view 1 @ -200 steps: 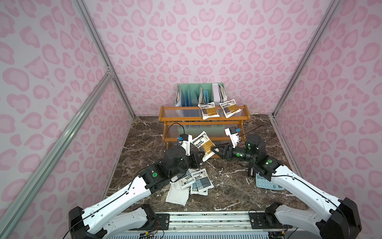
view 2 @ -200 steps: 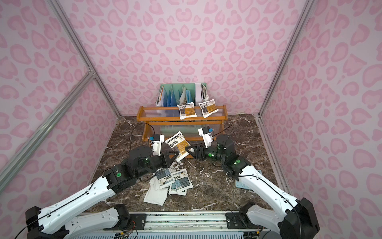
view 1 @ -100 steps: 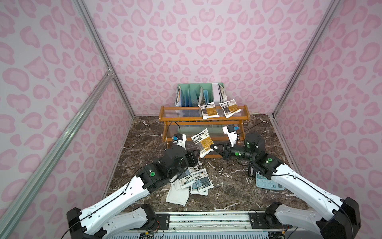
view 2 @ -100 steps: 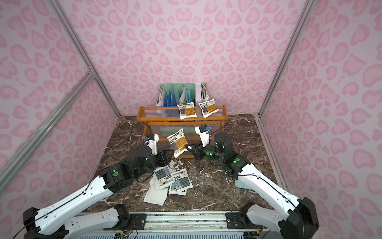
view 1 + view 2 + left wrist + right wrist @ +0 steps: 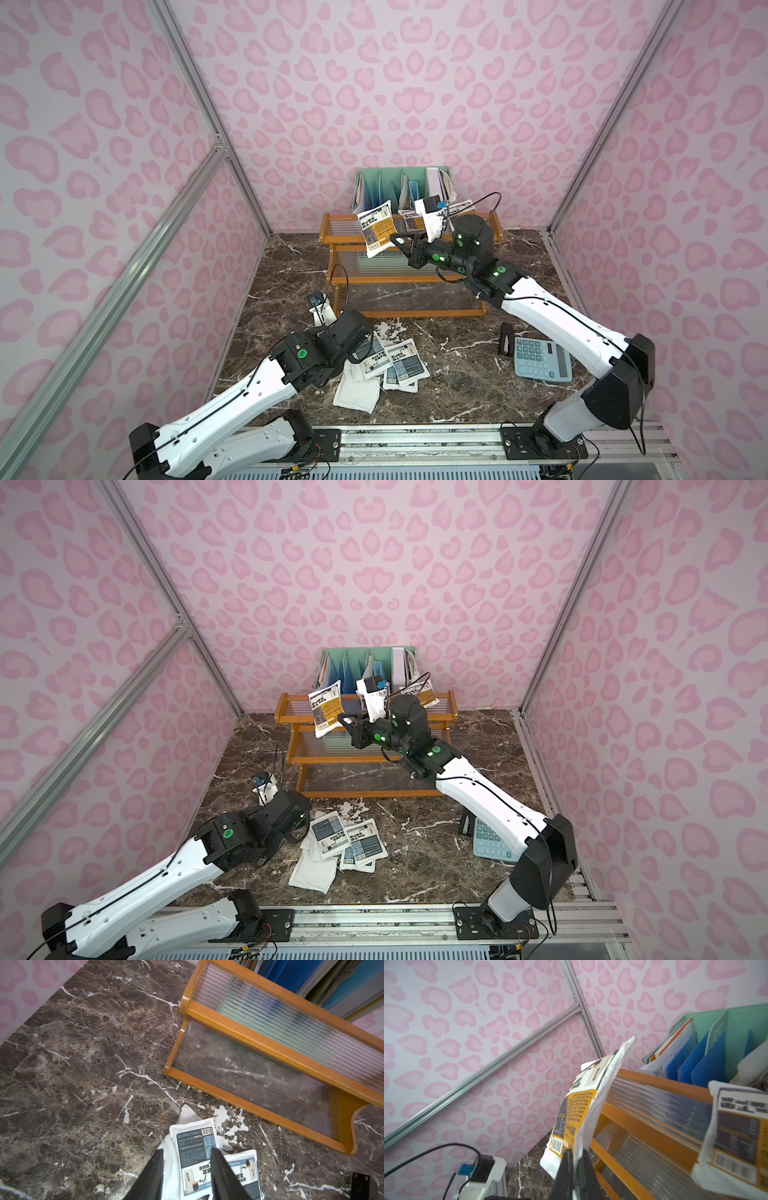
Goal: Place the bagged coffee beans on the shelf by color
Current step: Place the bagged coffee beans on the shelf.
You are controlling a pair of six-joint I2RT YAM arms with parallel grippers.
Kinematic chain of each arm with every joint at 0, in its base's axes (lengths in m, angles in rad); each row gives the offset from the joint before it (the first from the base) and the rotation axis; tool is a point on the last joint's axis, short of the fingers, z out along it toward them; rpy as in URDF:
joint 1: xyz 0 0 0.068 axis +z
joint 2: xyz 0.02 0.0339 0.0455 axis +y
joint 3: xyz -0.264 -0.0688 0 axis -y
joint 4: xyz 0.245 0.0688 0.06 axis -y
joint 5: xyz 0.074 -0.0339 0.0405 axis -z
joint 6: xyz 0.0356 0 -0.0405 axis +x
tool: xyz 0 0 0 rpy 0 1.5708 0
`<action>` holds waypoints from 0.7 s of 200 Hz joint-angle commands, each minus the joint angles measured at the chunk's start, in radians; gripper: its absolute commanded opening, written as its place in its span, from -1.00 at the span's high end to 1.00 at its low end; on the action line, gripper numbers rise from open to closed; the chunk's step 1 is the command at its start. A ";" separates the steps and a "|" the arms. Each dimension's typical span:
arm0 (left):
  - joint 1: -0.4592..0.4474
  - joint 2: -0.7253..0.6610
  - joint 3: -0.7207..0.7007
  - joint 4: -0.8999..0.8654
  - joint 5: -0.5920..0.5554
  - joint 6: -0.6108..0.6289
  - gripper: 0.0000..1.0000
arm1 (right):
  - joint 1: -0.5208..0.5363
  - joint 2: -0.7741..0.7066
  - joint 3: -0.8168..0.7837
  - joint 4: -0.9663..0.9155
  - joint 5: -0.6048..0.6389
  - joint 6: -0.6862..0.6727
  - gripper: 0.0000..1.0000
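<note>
1. Right gripper (image 5: 576,1159): jaws clamped on the bottom edge of the orange pouch (image 5: 376,228), near one corner. The pouch hangs tilted in the air, in front of the left end of the shelf (image 5: 409,279) top tier, resting on nothing.
2. Two placed orange pouches (image 5: 419,692) lie on the top tier, to the right of the held one. In both top views one is partly hidden behind the right wrist camera.
3. Left gripper (image 5: 187,1149): jaws apart, held in the air, not yet around any pouch (image 5: 195,1147) of the pile (image 5: 390,361) on the marble table (image 5: 286,270). Nothing is gripped.
4. Risk: we only have an edge pinch. The beans' weight sits away from the jaws, so a quick move could swing the pouch or slip it out.
5. Risk: the pouch's lower end looks about level with the top tier's front rail. It could catch there, twist free and drop to a lower tier.
6. Risk: if we release it tilted, the ribbed plastic may let it slide over the rim. Lay it flat first.
7. Risk: the right wrist sits close to the placed orange pouches, and a sideways sweep could knock them off.
8. Risk: the pile overlaps, so when the left jaws come together they may take two pouches. We cannot tell the colour of the white-side-up pouches.
</note>
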State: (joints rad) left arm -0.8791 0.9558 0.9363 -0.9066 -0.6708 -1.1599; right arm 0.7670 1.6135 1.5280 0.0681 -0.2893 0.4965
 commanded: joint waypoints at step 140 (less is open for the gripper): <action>0.000 0.007 -0.003 -0.083 0.090 -0.061 0.16 | 0.038 0.334 0.290 0.032 0.164 0.053 1.00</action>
State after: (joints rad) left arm -0.8791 0.9699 0.9333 -0.9524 -0.5789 -1.2068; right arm 0.8032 1.9408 1.8118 0.1184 -0.1287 0.5457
